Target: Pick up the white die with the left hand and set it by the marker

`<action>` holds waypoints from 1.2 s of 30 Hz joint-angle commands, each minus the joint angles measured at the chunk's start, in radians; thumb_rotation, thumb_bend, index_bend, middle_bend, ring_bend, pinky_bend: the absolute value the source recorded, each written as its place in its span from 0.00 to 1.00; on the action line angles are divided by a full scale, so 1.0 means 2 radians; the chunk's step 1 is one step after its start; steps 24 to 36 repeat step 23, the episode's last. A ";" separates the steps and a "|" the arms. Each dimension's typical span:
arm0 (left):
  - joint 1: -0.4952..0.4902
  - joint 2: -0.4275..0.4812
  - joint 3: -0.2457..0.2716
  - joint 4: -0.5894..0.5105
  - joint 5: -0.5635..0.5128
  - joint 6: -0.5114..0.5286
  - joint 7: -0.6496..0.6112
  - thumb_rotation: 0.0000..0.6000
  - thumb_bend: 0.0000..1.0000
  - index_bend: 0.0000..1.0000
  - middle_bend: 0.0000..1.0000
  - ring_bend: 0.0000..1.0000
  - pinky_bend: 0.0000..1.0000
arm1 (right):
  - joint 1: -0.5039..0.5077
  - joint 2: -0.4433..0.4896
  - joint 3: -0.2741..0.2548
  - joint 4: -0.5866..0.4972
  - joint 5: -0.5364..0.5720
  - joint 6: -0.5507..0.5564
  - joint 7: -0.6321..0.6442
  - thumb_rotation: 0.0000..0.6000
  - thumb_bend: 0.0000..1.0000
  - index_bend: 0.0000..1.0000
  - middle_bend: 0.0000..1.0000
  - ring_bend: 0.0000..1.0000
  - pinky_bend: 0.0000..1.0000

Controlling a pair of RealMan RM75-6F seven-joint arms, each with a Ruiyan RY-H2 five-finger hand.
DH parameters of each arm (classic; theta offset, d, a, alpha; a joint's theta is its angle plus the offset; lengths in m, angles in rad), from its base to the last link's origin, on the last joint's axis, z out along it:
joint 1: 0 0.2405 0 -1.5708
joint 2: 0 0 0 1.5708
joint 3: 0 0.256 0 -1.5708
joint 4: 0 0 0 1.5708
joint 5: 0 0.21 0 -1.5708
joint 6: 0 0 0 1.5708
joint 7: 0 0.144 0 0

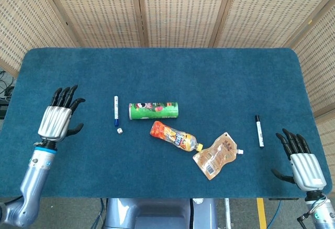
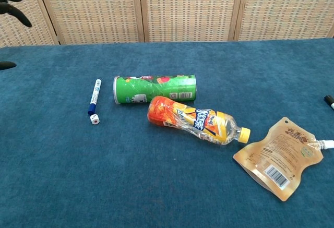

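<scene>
Small white die, dark pips faintly visible, cube-shaped with softened corners; red dot showing on one face in the chest view. Lying on the table left of centre in the head view, just beside the lower tip of the blue-capped marker, possibly touching, hard to tell. Likely very light, hard and smooth, prone to roll or skitter if nudged; best pinched on two opposite flat faces from above, with little force. Judged from position, already set by the marker, so the task looks essentially done.

Left hand at the left edge of the head view, well apart from the die, fingers spread, holding nothing. Right hand at lower right, fingers apart, empty, near a black marker.

Green can, orange bottle and tan pouch lying toward the middle, right of the die.
</scene>
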 commanded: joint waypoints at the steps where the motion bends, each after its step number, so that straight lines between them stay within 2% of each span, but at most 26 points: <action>1: 0.039 0.002 0.028 0.001 0.031 0.044 -0.020 1.00 0.21 0.14 0.00 0.00 0.00 | 0.001 -0.001 0.000 0.000 0.000 -0.002 -0.003 1.00 0.21 0.00 0.00 0.00 0.00; 8: 0.108 -0.007 0.071 0.026 0.070 0.099 -0.050 1.00 0.21 0.02 0.00 0.00 0.00 | 0.000 -0.005 0.002 0.000 0.001 0.003 -0.015 1.00 0.21 0.00 0.00 0.00 0.00; 13: 0.138 0.001 0.092 0.047 0.112 0.115 -0.075 1.00 0.17 0.00 0.00 0.00 0.00 | -0.001 -0.010 0.005 0.001 0.003 0.008 -0.025 1.00 0.21 0.00 0.00 0.00 0.00; 16: 0.147 0.006 0.092 0.052 0.127 0.118 -0.081 1.00 0.17 0.00 0.00 0.00 0.00 | -0.001 -0.012 0.005 0.000 -0.001 0.011 -0.029 1.00 0.21 0.00 0.00 0.00 0.00; 23: 0.163 0.023 0.075 0.040 0.119 0.111 -0.093 1.00 0.17 0.00 0.00 0.00 0.00 | 0.001 -0.016 0.003 -0.001 -0.002 0.006 -0.039 1.00 0.21 0.00 0.00 0.00 0.00; 36: 0.163 0.023 0.075 0.040 0.119 0.111 -0.093 1.00 0.17 0.00 0.00 0.00 0.00 | 0.001 -0.016 0.003 -0.001 -0.002 0.006 -0.039 1.00 0.21 0.00 0.00 0.00 0.00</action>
